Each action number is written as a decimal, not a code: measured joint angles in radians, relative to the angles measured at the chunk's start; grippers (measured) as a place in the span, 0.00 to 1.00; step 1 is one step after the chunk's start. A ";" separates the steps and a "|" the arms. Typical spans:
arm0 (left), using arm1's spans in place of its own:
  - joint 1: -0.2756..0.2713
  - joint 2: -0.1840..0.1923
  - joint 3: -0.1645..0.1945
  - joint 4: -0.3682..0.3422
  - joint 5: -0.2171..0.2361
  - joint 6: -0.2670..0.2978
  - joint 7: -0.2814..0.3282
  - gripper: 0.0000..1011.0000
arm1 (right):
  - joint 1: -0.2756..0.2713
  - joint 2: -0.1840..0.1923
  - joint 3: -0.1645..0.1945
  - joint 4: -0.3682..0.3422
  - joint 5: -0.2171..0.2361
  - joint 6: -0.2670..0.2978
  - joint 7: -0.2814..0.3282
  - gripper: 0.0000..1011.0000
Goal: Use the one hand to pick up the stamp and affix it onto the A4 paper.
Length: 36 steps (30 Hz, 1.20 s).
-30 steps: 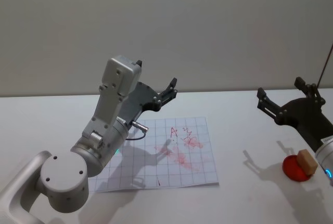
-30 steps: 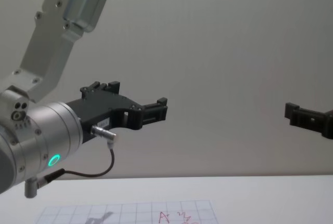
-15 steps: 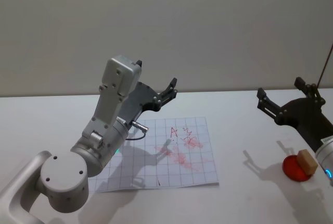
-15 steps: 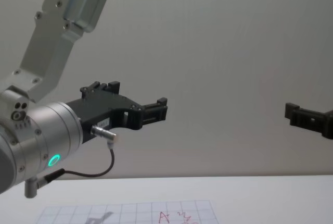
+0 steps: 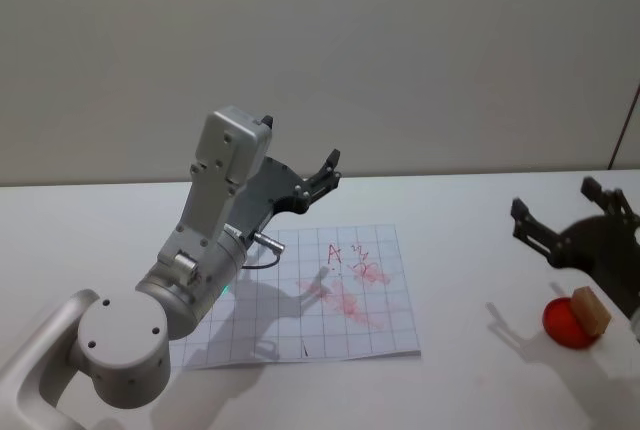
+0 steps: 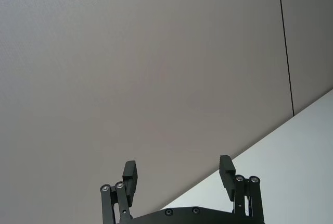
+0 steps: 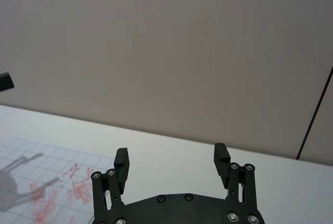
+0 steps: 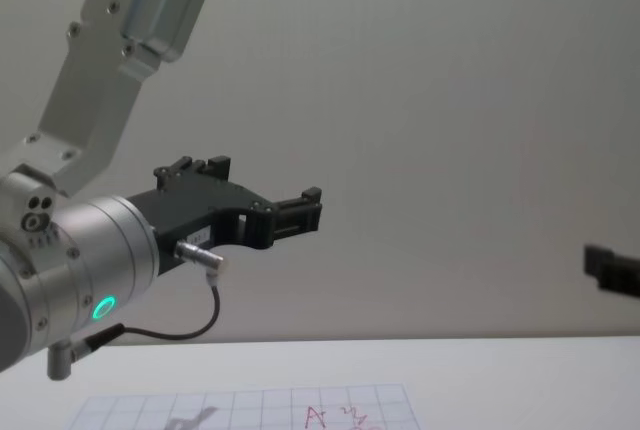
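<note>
Nearest, just on the near side of the right hand (image 5: pixel 554 198), whose fingers are spread and empty, the stamp (image 5: pixel 590 310) sits on a red pad (image 5: pixel 560 326). It looks a light, rigid wooden block, best pinched across its flat sides. The A4 paper (image 5: pixel 385 295) lies well to that hand's left on the tabletop (image 5: pixel 460 210), under the raised, open left hand (image 5: pixel 330 170).

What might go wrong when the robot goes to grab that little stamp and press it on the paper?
1. The stamp is small and sits on a red pad. The open right gripper, close by, might knock it over instead of gripping it.
2. The left gripper hangs open over the far side of the A4 paper, so the right gripper could bump it while carrying the stamp across.
</note>
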 joint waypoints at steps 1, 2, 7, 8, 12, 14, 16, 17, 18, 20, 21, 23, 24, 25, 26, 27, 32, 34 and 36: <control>0.000 0.000 0.000 0.000 0.000 0.000 0.000 0.99 | -0.007 0.005 0.002 -0.004 0.003 0.004 0.000 0.99; 0.000 0.000 0.000 0.000 0.000 0.000 0.000 0.99 | -0.020 0.014 0.006 -0.011 0.009 0.013 -0.002 0.99; 0.000 0.000 0.000 0.000 0.000 0.000 0.000 0.99 | -0.075 0.049 0.019 -0.038 0.019 0.046 -0.019 0.99; 0.000 0.000 0.000 0.000 0.000 0.000 0.000 0.99 | -0.081 0.053 0.020 -0.041 0.020 0.052 -0.023 0.99; 0.000 0.000 0.000 0.000 0.000 0.000 0.000 0.99 | -0.120 0.075 0.029 -0.058 0.019 0.075 -0.047 0.99; 0.000 0.000 0.000 0.000 0.000 0.000 0.000 0.99 | -0.131 0.081 0.031 -0.062 0.017 0.082 -0.056 0.99; 0.000 0.000 0.000 0.000 0.000 0.000 0.000 0.99 | -0.145 0.089 0.035 -0.066 0.012 0.093 -0.068 0.99; 0.000 0.000 0.000 0.000 0.000 0.000 0.000 0.99 | -0.149 0.091 0.036 -0.067 0.009 0.097 -0.073 0.99; 0.000 0.000 0.000 0.000 0.000 0.000 0.000 0.99 | -0.155 0.094 0.038 -0.068 0.006 0.102 -0.079 0.99; 0.000 0.000 0.000 0.000 0.000 0.000 0.000 0.99 | -0.158 0.096 0.039 -0.069 0.003 0.106 -0.082 0.99; 0.000 0.000 0.000 0.000 0.000 0.000 0.000 0.99 | -0.162 0.099 0.040 -0.069 -0.002 0.112 -0.087 0.99; 0.000 0.000 0.000 0.000 0.000 0.000 0.000 0.99 | -0.165 0.100 0.042 -0.069 -0.011 0.120 -0.093 0.99; 0.000 0.000 0.000 0.000 0.000 0.000 0.000 0.99 | -0.165 0.101 0.042 -0.068 -0.013 0.122 -0.093 0.99; 0.000 0.000 0.000 0.000 0.000 0.000 0.000 0.99 | -0.166 0.102 0.043 -0.066 -0.018 0.126 -0.095 0.99; 0.000 0.000 0.000 0.000 0.000 0.000 0.000 0.99 | -0.166 0.102 0.043 -0.065 -0.022 0.129 -0.096 0.99; 0.000 0.000 0.000 0.000 0.000 0.000 0.000 0.99 | -0.166 0.102 0.044 -0.062 -0.026 0.135 -0.097 0.99; 0.000 0.000 0.000 0.000 0.000 0.000 0.000 0.99 | -0.164 0.101 0.045 -0.053 -0.036 0.153 -0.098 0.99; 0.000 0.000 0.000 0.000 0.000 0.000 0.000 0.99 | -0.163 0.100 0.045 -0.049 -0.039 0.159 -0.099 0.99; 0.000 0.000 0.000 0.000 0.000 0.000 0.000 0.99 | -0.161 0.099 0.046 -0.043 -0.043 0.169 -0.099 0.99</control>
